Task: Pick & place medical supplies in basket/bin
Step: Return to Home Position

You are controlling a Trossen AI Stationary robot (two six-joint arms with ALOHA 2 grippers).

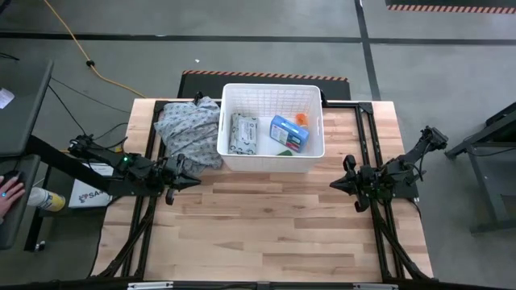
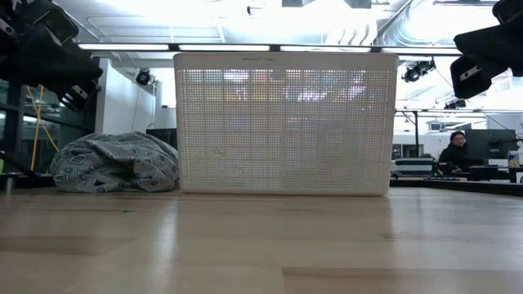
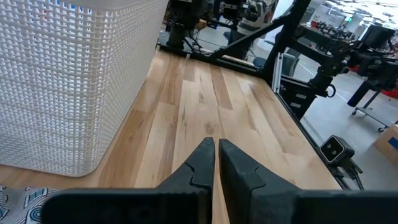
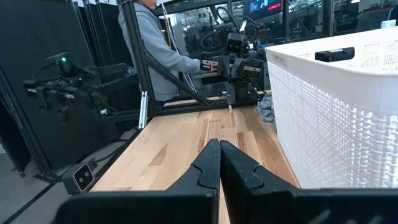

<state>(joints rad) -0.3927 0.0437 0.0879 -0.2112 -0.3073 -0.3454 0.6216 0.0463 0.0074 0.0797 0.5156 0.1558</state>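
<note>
Wooden table (image 1: pixel 266 234): left gripper (image 1: pixel 193 180), fingers slightly apart and empty, hangs by the cloth heap (image 1: pixel 187 122). The low view shows the basket (image 1: pixel 272 163) wall. The high view shows the wipes pack (image 1: pixel 243 134) and blue box (image 1: pixel 288 133) inside. Right gripper (image 1: pixel 334 185) is closed and empty.

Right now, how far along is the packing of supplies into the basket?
Done: wipes pack, blue box, orange bottle and a green tube lie in the basket. In hand: nothing; left gripper and right gripper sit back from it, left jaws slightly open, right jaws shut, empty. Left: no supply shows outside it, only the cloth heap.
</note>
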